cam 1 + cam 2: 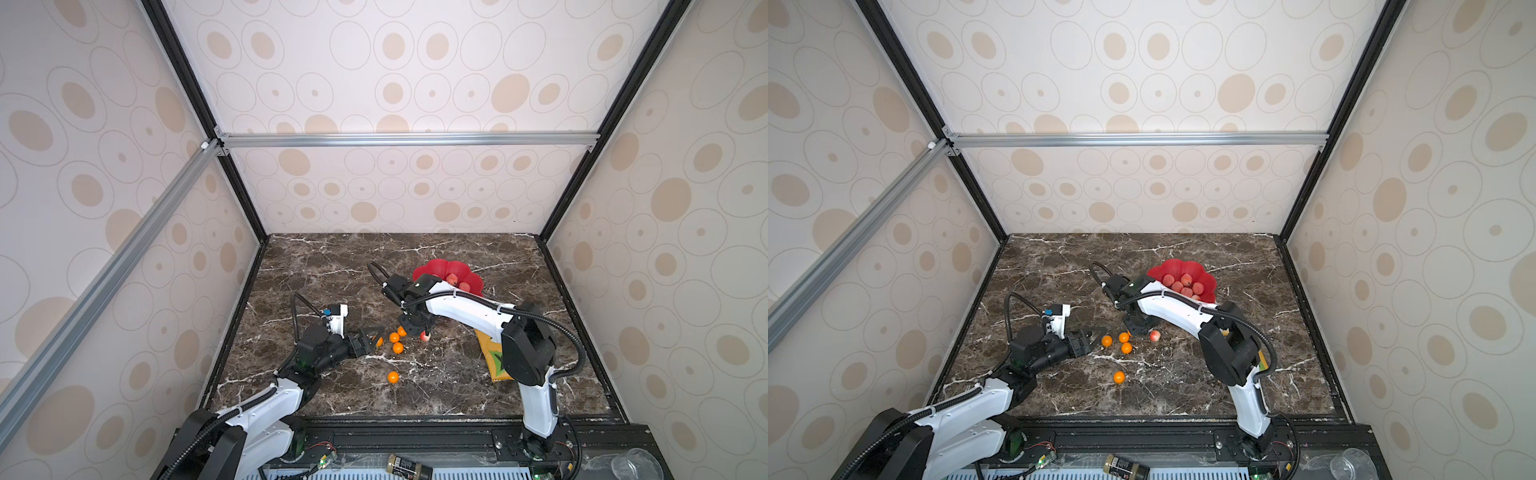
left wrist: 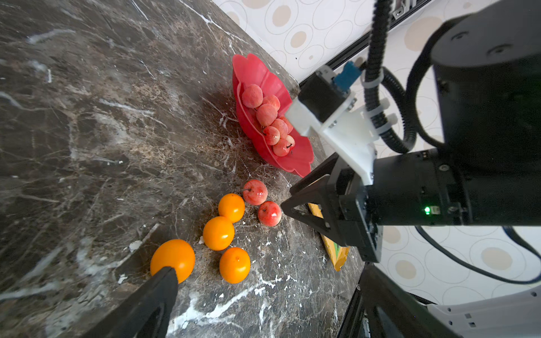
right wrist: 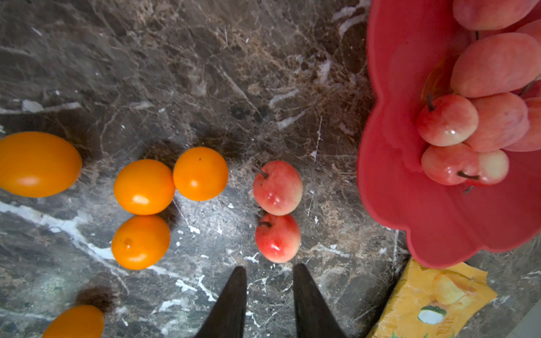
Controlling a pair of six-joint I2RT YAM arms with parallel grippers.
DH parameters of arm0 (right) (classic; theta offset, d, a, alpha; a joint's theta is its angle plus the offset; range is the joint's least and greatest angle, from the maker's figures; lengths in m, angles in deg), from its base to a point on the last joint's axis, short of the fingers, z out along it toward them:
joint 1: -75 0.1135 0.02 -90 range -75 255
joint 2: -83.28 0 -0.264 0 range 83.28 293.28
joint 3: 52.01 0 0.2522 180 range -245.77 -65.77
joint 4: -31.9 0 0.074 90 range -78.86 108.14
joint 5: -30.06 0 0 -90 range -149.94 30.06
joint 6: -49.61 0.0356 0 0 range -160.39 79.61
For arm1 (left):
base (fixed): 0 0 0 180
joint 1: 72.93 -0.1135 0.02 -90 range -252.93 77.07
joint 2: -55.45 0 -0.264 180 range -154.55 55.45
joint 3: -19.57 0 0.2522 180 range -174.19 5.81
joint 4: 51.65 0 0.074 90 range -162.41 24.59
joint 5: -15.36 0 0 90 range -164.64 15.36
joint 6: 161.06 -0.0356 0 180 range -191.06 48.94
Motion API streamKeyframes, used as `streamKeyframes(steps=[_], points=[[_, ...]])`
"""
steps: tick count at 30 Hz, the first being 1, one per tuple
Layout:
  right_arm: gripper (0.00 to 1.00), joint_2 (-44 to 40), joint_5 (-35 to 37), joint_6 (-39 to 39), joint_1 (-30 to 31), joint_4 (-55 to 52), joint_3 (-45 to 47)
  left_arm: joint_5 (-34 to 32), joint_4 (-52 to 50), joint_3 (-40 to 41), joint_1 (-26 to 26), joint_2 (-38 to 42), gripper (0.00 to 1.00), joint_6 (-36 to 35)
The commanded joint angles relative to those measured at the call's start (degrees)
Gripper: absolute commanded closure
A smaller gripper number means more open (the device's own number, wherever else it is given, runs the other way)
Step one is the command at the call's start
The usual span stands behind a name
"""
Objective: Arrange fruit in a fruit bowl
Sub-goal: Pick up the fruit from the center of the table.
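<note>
Step in hand, by judgement: pick-up of a loose pink-red peach-like fruit point(image 3: 277, 237) with the right pincer point(image 3: 268, 267). Jaws partly apart, nothing between them, tips low over the dark marbled bench point(image 3: 175, 58) and just short of that fruit, lined up for a sideways clamp. Second pink-red fruit point(image 3: 277, 188) touching the first on its far side; expect a nudge on closing. Glossy red scalloped plastic bowl point(image 3: 439, 219) near the pair, already holding a heap of pink-red fruits, hence a short carry. Left pincer point(image 1: 1096, 340) spread fully, empty, low beside the bright orange tangerine-like fruits point(image 1: 1126, 348), probably staged for those. Five orange fruits on the bench, outside the bowl. Yellow-green snack bag point(image 3: 433, 304) beside the bowl: leave in place.
</note>
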Motion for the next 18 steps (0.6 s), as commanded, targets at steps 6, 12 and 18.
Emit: streamKeyframes(steps=[6, 12, 18], points=[[0.73, 5.02, 2.15, -2.52, 0.56, -4.06, -4.65, 2.00, 3.54, -0.33, -0.75, 0.22, 0.01, 1.10], [0.75, 6.75, 2.35, -2.93, 0.64, -4.42, -5.67, 2.46, 4.47, -0.08, -0.86, -0.73, 0.01, 1.25], [0.76, 7.74, 2.22, -3.24, 0.59, -4.95, -6.13, 2.52, 5.13, -0.16, -0.93, -1.37, 0.01, 1.33]])
